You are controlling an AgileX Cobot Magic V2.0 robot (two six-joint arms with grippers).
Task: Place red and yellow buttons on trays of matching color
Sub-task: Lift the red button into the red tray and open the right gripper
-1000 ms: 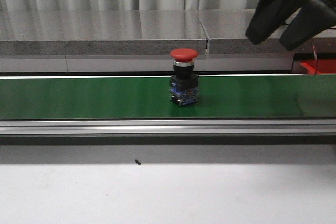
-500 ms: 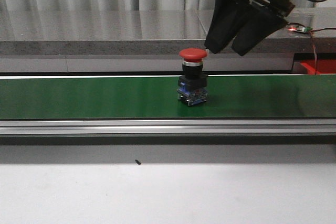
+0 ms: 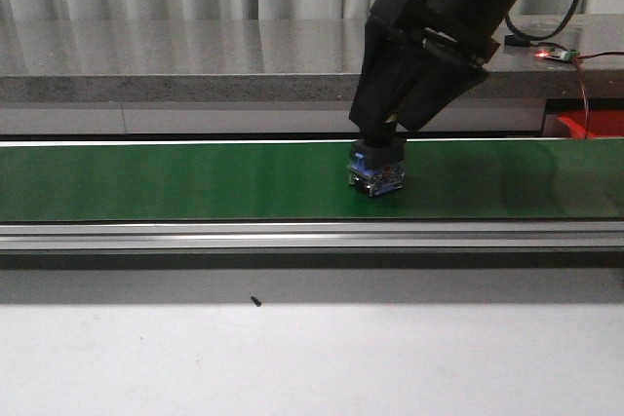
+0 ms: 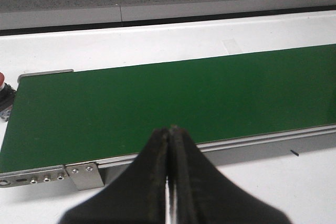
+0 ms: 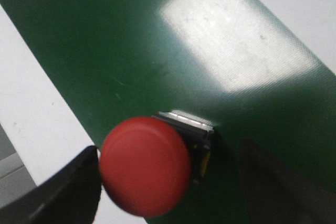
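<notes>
Your widest surface is the green conveyor belt (image 3: 175, 182), running left to right across the front view, with a metal rail (image 3: 292, 236) along its near edge and a white tabletop (image 3: 312, 358) in front. Behind the belt you see a grey stone ledge (image 3: 195, 60). At the far right edge, a sliver of the red tray (image 3: 591, 125) shows beyond the belt, and a small circuit board with a lit red light (image 3: 554, 54) sits on the ledge.

Your right arm comes down from the upper right, tilted toward the belt, and its dark body hides the ledge behind it. The right gripper (image 3: 388, 133) sits over the red button (image 5: 145, 165), which stands upright on the belt right of centre; from the front only its lower body shows beneath the fingers. In the right wrist view the jaws are spread, one dark finger (image 5: 65, 190) on each side of the red cap, not squeezing it.

Your left gripper (image 4: 169, 153) has its fingers pressed together, holding nothing, above the belt's near edge. A tiny dark speck (image 3: 255, 301) lies on the white tabletop.
</notes>
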